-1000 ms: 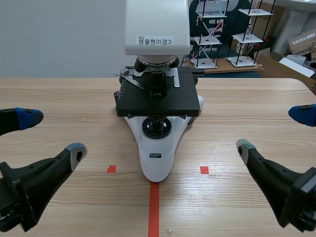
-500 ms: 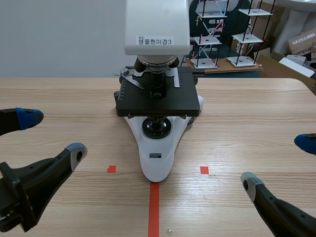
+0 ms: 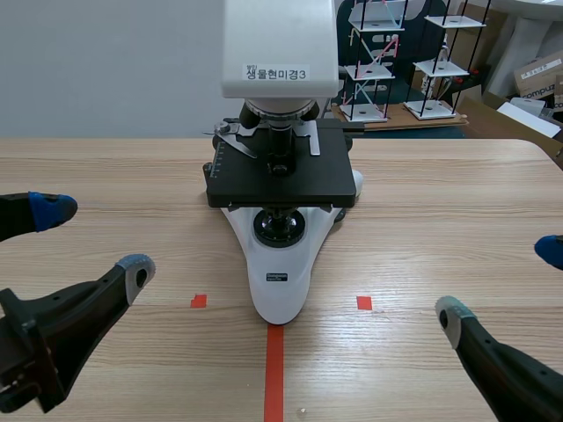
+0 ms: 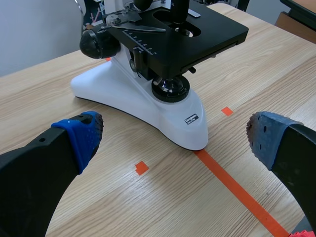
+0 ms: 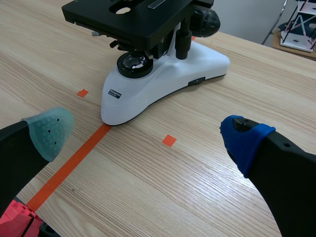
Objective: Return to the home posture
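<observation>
A white and black microscope [image 3: 280, 158] stands in the middle of the wooden table, its base over the orange-red tape line. My left gripper [image 3: 88, 237] is open at the near left, nothing between its fingers. My right gripper [image 3: 506, 286] is open low at the near right, also holding nothing. The left wrist view has the microscope [image 4: 158, 69] ahead of the open left gripper [image 4: 177, 136]. Seen from the right wrist, the microscope [image 5: 153, 54] lies ahead of the open right gripper [image 5: 148, 131].
Behind the table at the back right stand small shelf racks [image 3: 396, 61] and cardboard boxes [image 3: 537, 79]. The table edge [image 3: 528, 145] curves at the far right. Bare wood lies on both sides of the microscope.
My right gripper has drawn back toward the near right edge of the scene and sits lower. The left gripper and the microscope have not moved.
</observation>
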